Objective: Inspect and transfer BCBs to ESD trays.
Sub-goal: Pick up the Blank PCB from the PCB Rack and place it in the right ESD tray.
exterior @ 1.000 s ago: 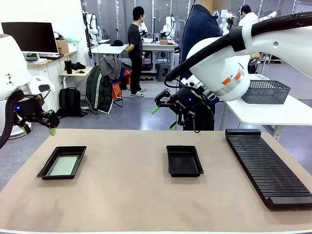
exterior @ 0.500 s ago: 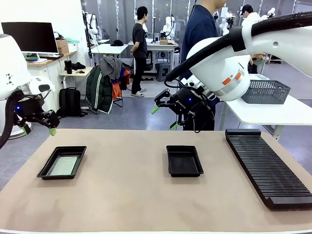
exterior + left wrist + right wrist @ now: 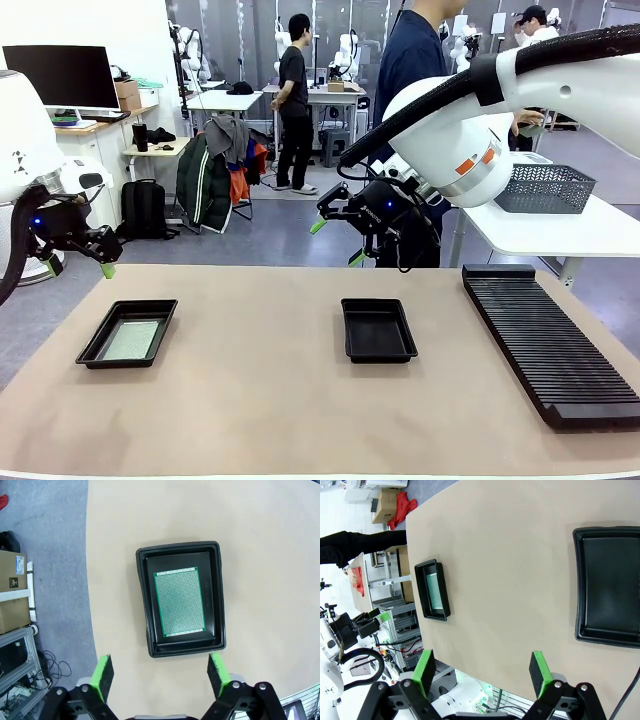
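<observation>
Green against black, one BCB (image 3: 179, 602) lies flat on the floor of the loaded ESD tray (image 3: 142, 595), well to the left of the empty ESD tray (image 3: 378, 332) that marks the middle of the worktop (image 3: 260, 410). My left gripper (image 3: 161, 672) hangs raised, farther left of the empty ESD tray than the loaded one, looking down on the board. Its green pads are spread wide with nothing between them. My right gripper (image 3: 336, 242) hovers raised, beyond the empty ESD tray's far edge, jaws likewise parted and holding nothing. Across the last second nothing on the worktop has moved. The board, both trays and the long ribbed rack (image 3: 545, 345) to the right of the empty ESD tray sit where they were, and both my arms have held their poses. Only people walking in the room behind have shifted. I read that stillness as a pause between boards rather than work in progress. One board appears already delivered, the empty ESD tray has not yet received its own, and I see no further board on the worktop to pick up. The next step, as I judge it, depends on a fresh board arriving, perhaps from the person (image 3: 410, 60) in a dark top standing past the far edge, behind my right arm. Until then, parted jaws seem the right readiness.
</observation>
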Controlling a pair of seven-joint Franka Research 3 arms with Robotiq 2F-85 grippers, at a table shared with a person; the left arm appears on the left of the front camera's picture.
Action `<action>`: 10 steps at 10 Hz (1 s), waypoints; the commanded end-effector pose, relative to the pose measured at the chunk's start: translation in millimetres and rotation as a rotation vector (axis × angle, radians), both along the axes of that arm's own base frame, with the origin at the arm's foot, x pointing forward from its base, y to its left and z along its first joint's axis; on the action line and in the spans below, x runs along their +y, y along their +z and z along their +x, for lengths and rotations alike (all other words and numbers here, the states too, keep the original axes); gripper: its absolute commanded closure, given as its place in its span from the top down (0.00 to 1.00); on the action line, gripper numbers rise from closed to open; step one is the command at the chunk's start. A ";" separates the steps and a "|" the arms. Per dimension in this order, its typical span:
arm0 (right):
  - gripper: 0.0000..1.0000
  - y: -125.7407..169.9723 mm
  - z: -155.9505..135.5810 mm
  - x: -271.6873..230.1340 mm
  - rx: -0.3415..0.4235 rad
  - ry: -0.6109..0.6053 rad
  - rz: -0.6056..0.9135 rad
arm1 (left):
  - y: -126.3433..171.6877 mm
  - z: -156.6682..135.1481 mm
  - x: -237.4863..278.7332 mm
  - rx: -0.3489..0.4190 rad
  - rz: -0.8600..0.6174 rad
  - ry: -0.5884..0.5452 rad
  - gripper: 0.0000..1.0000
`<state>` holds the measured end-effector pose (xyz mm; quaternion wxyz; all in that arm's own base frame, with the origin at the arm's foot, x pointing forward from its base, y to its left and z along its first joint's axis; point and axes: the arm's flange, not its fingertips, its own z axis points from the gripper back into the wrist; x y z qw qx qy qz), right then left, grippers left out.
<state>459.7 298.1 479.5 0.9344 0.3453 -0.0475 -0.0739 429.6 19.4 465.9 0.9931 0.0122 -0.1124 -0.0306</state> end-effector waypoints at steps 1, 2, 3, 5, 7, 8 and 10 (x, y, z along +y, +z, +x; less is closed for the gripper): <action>1.00 0.9 2.7 2.2 0.010 -0.016 -0.017 | -0.8 -0.7 0.2 -0.005 0.000 0.001 1.00; 1.00 0.9 2.7 2.2 0.010 -0.016 -0.017 | -0.8 -0.7 0.2 -0.005 0.000 0.001 1.00; 1.00 0.9 2.7 2.2 0.010 -0.016 -0.017 | -0.8 -0.7 0.2 -0.005 0.000 0.001 1.00; 1.00 0.9 2.7 2.2 0.010 -0.016 -0.017 | -0.8 -0.7 0.2 -0.005 0.000 0.001 1.00; 1.00 0.9 2.7 2.2 0.010 -0.016 -0.017 | -0.8 -0.7 0.2 -0.005 0.000 0.001 1.00; 1.00 0.9 2.7 2.2 0.010 -0.016 -0.017 | -0.8 -0.7 0.2 -0.005 0.000 0.001 1.00; 1.00 0.9 2.7 2.2 0.010 -0.016 -0.017 | -0.8 -0.7 0.2 -0.005 0.000 0.001 1.00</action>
